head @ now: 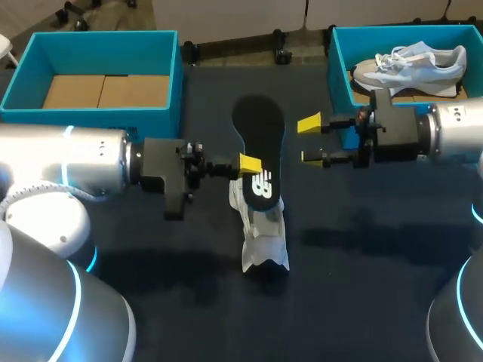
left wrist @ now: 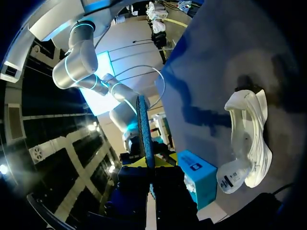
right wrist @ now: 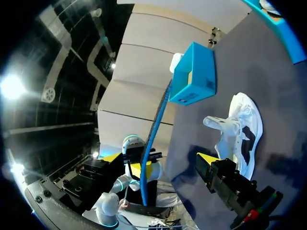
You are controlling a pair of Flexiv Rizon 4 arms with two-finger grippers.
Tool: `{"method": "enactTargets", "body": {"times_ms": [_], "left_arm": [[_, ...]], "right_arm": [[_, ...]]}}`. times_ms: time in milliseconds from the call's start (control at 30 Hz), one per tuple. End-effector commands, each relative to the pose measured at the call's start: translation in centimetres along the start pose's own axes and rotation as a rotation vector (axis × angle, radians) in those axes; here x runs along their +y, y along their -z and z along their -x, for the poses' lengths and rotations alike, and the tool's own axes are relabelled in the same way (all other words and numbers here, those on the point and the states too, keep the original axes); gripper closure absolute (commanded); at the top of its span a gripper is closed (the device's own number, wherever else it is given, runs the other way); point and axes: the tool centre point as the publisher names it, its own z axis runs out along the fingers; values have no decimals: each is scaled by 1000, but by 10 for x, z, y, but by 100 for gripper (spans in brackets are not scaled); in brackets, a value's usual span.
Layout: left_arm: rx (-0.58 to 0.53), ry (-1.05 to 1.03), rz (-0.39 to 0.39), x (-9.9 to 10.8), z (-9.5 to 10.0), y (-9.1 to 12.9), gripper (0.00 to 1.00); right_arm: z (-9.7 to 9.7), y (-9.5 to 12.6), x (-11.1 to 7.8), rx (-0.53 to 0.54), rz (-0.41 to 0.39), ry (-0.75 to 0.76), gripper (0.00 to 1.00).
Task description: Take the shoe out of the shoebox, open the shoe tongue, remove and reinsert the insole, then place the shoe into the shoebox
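A black insole (head: 258, 139) hangs above the table, with my left gripper (head: 249, 164) shut on its edge. In the left wrist view the insole (left wrist: 144, 134) stands edge-on between the fingers of that gripper (left wrist: 151, 168). Below it a white shoe (head: 264, 234) (left wrist: 247, 139) lies on the dark table, also visible beside the gripper. My right gripper (head: 307, 140) is open, just right of the insole and not touching it. From the right wrist, the insole (right wrist: 156, 127) shows as a thin blue strip ahead of the open gripper (right wrist: 160, 160), with the shoe (right wrist: 242, 127) beyond.
An open blue shoebox (head: 23, 87) with a cardboard bottom stands at the back left. A second blue box (head: 339, 64) at the back right holds a white and light-grey shoe (head: 411, 64). The dark table (head: 362, 256) lies bare in front.
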Motion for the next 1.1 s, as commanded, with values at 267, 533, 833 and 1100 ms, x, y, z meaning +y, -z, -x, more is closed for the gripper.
{"method": "enactTargets", "body": {"times_ms": [267, 533, 833, 1100], "left_arm": [[-3, -16, 45, 0, -4, -29, 100], [7, -19, 24, -2, -8, -36, 100], [2, -21, -1, -13, -9, -38, 100], [7, 13, -9, -20, -10, -38, 100]], "right_arm": [[-1, -21, 7, 14, -50, -10, 25], [0, -27, 7, 21, -64, -16, 48], [3, -27, 7, 23, -67, -25, 64], [5, -28, 9, 23, -76, -27, 100]]}}
